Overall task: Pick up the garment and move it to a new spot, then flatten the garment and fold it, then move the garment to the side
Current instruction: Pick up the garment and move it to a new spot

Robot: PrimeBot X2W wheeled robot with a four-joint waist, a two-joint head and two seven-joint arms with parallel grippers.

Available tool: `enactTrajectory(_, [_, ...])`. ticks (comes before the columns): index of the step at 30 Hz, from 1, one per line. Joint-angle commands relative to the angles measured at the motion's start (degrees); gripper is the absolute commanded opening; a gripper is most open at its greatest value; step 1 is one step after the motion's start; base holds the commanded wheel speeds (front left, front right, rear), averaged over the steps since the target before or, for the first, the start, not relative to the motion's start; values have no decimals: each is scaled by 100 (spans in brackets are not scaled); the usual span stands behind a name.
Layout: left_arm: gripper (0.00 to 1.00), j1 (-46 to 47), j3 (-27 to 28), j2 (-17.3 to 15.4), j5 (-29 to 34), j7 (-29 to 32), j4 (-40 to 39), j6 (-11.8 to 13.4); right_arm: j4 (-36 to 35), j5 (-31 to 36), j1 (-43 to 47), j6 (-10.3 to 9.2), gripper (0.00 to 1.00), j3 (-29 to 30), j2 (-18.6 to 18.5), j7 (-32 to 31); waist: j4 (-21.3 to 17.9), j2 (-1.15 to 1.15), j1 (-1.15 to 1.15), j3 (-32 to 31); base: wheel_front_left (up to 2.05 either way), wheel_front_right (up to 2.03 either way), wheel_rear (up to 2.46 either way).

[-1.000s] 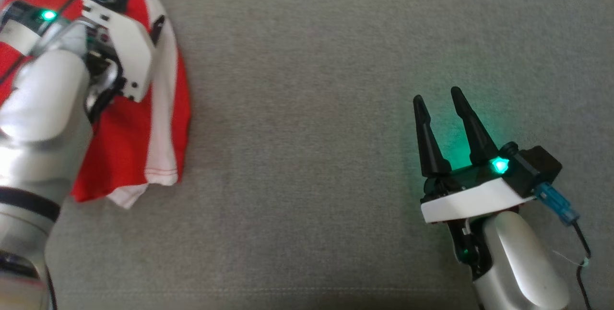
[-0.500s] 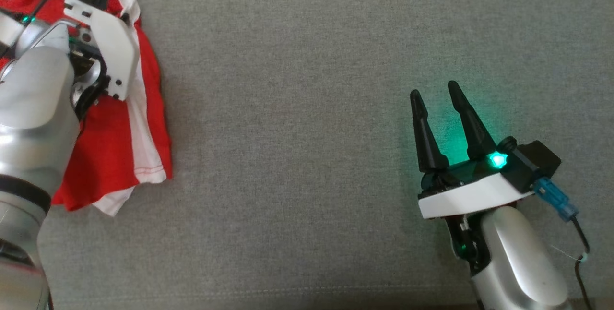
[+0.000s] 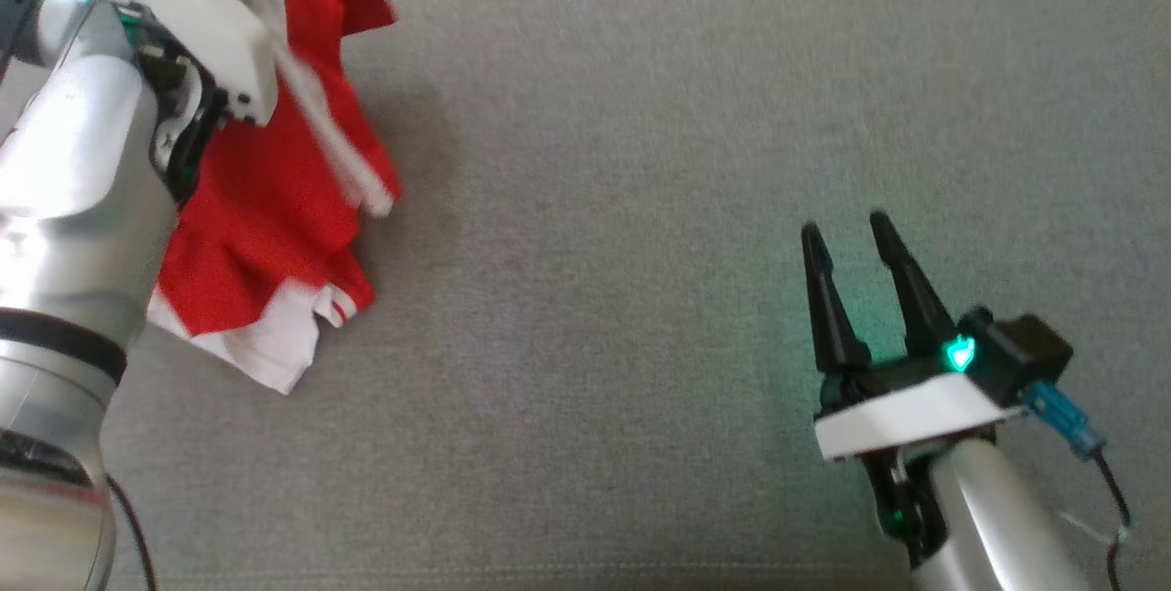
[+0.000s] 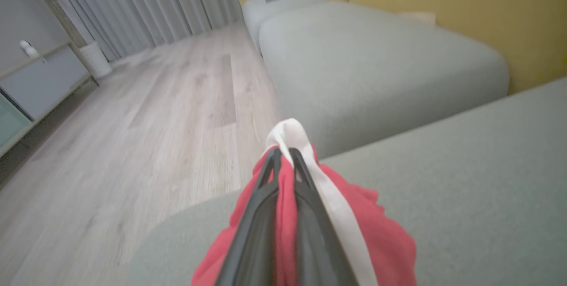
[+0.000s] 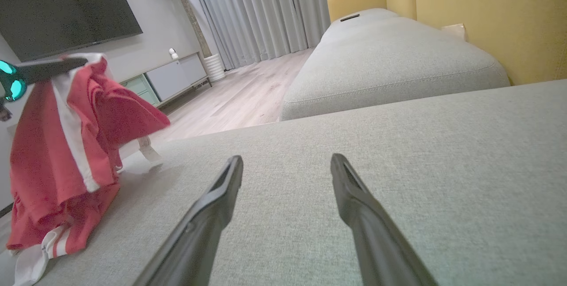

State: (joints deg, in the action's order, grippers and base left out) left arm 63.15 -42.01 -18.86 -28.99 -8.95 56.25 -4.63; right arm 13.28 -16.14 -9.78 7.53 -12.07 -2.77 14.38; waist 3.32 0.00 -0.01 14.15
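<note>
Grey fabric couch seat (image 3: 640,161) takes up pretty much the whole head view. Closest in, at about 4 o'clock, the right gripper (image 3: 844,225) sits low over the seat with its two dark fingers spread wide apart and nothing between them, tips pointing toward 12. There's a green light glowing on its wrist.

Over at 10 o'clock is the red and white garment (image 3: 265,198), well apart from the right gripper. It hangs bunched up from the left gripper (image 4: 284,151), whose fingers are pinched tight together on a fold of red cloth and white trim near the top of it. The silver left forearm (image 3: 73,207) covers the garment's 9 o'clock side. From the right wrist view the cloth droops down in folds, with a white striped hem at the bottom, right down by the seat; can't tell if it actually touches.

Further back there's a second grey cushion (image 5: 390,64) at 12 to 1 o'clock in that view, with a yellow backrest (image 5: 487,11) behind it. Beyond that is pale wood floor (image 4: 155,113), then grey curtains (image 5: 257,11), a low cabinet (image 5: 177,78) and a dark TV (image 5: 57,7) up at 10 to 11 o'clock.
</note>
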Motion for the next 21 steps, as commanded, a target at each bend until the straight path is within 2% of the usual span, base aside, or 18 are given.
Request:
enactTrajectory(1, [0, 270, 283, -187, -89, -152, -247, 93, -134, -30, 53, -4, 100, -71, -10, 62, 162, 0, 1, -305, 0, 0, 0])
enactTrajectory(11, [0, -25, 566, -226, -362, -414, -1254, 344, -117, -88, 289, -4, 100, -62, -10, 62, 246, 0, 1, -729, 0, 0, 0])
enactTrajectory(16, [0, -381, 575, -154, -534, -268, -1951, 457, -151, -139, 287, -4, 100, -73, -10, 62, 63, 0, 1, -814, 0, 0, 0])
enactTrajectory(21, [0, -608, 581, -109, -608, -146, -2576, 688, -179, -172, 263, -4, 100, -56, -10, 62, -214, 0, 1, -819, 0, 0, 0])
